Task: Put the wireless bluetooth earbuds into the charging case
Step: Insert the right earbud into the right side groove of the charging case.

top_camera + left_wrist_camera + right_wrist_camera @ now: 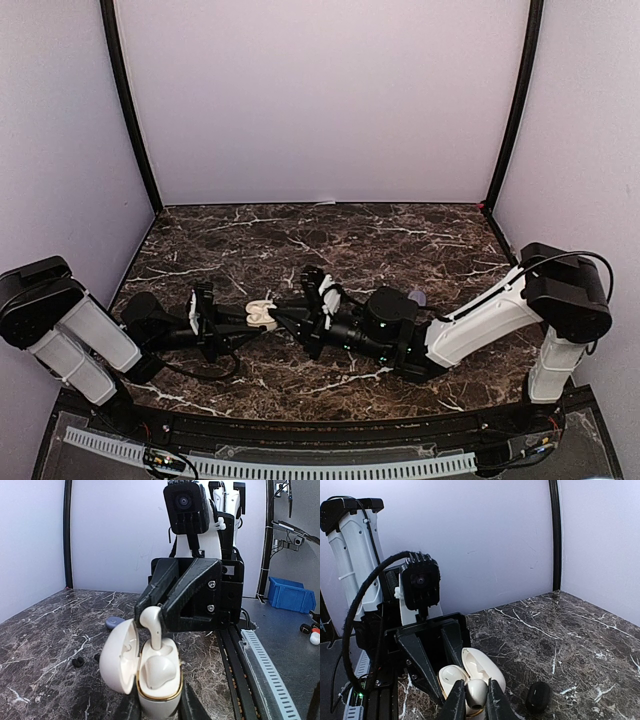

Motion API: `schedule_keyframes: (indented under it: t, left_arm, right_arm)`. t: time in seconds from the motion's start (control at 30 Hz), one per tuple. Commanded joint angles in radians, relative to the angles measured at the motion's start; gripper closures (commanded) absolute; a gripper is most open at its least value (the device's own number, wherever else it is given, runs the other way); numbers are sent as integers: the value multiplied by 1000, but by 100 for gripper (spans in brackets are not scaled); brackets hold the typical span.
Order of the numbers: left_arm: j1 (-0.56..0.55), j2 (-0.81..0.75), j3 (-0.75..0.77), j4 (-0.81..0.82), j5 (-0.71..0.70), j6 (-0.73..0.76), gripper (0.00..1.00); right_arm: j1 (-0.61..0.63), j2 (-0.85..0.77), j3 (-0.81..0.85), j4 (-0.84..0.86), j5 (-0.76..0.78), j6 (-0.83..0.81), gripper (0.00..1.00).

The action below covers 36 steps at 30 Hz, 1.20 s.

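insertion step: right fingers (455, 702) are pinching a white earbud (151, 625), stem pointing into the open charging case (160, 690) that left fingers (192, 709) are clamping. next move is probably calling for straight descent, then release.

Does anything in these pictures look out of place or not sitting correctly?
One white earbud stands tall out of the open charging case, pinched by the right gripper, not seated in its well. Two small dark bits lie loose on the table.
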Motion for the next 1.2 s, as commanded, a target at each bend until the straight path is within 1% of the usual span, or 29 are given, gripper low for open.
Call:
schedule_keyframes:
  t: [0.0,0.23,0.53,0.67,0.8,0.87,0.97,1.0,1.03,1.17]
  left_arm:
    - [-5,-24,5,43,-3,-1,93]
    - [-5,-30,5,26,-11,8,93]
    - [-4,-30,6,19,-14,12,93]
    - [-5,-30,7,18,-11,12,93]
    - [-4,-29,8,20,-7,12,93]
    - [-4,-27,8,20,-4,11,93]
    - [-5,-26,9,22,0,10,93]
    - [-5,-26,8,23,0,10,93]
    - [-5,-26,9,23,1,9,93]
    - [-4,-23,9,28,12,6,93]
  right_arm:
    - [8,-29,-22,35,20,5,85]
    - [8,-50,-41,34,16,3,77]
    - [7,-83,-49,-1,-23,-1,76]
    - [8,-103,-50,-66,-62,-13,76]
    - [8,-133,-60,-94,-1,-6,79]
    - [8,-145,-61,-106,36,-7,83]
    - [7,-153,-61,-123,82,-9,92]
    - [8,-154,-61,-129,90,-12,98]
    - [8,-153,-59,-133,100,-14,100]
    - [8,-139,-32,-180,115,-26,100]
